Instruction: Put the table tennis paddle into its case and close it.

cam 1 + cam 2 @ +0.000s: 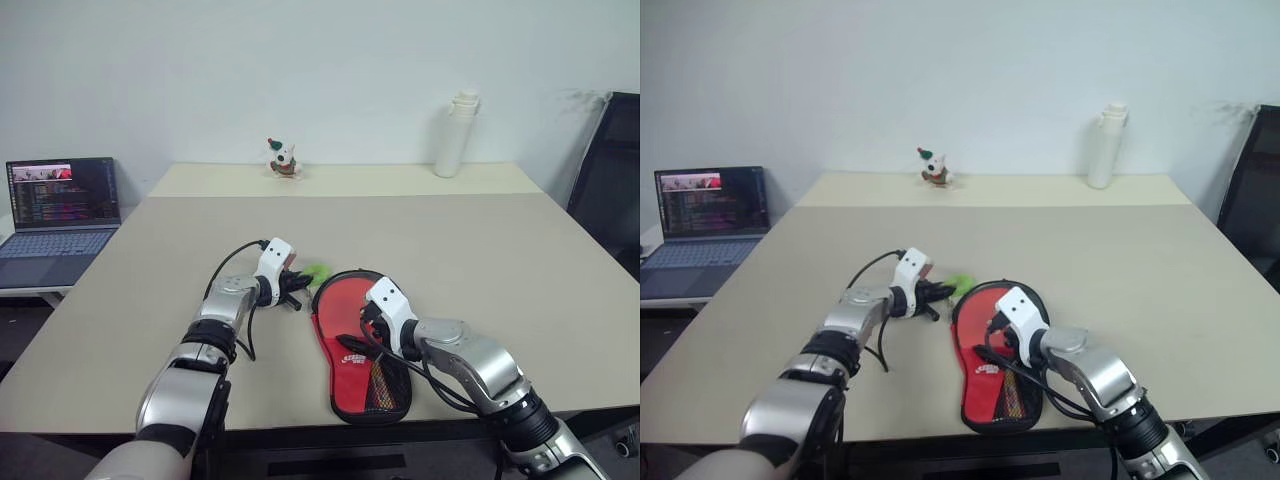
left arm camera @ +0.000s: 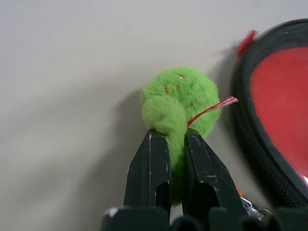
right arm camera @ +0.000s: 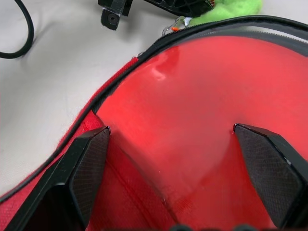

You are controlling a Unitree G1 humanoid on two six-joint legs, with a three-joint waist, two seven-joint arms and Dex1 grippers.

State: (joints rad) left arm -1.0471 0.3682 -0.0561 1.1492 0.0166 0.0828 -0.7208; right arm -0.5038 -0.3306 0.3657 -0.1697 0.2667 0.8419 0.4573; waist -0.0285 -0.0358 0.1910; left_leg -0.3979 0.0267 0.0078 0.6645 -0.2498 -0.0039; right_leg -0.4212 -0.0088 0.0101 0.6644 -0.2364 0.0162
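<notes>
From the left eye, one red and black case (image 1: pixel 352 345) lies closed on the pale surface (image 1: pixel 480 250), near the front edge. One red table tennis paddle (image 1: pixel 345 310) lies inside it, round end away from the robot. The handle end is partly hidden by the right arm and some black cables. The left gripper (image 1: pixel 298 283) sits just left of the case's round end, with its jaws pinched on one fuzzy green charm (image 1: pixel 316 270). The right gripper (image 1: pixel 368 318) hangs over the red face of the paddle. Its jaws are hard to make out from here. At the back of the surface stand one white bottle (image 1: pixel 455 134) and one small toy figure (image 1: pixel 283 159). One open laptop (image 1: pixel 60 215) sits off to the left on a lower stand. One dark chair (image 1: pixel 612 185) is cut off at the right edge.

The right eye shows the same things from a little to the side, and the mesh part of the case near the handle is too small to read well.

In the left wrist view, the two black jaws are nearly shut and squeeze the bottom of the charm. A thin red string runs from the charm toward the case's zip rim, just beside it. The case is cut off at the picture's edge.

In the right wrist view, the jaws stand wide apart with the shiny red paddle between them. I cannot tell if they touch it. The black zip rim curves around the paddle.
</notes>
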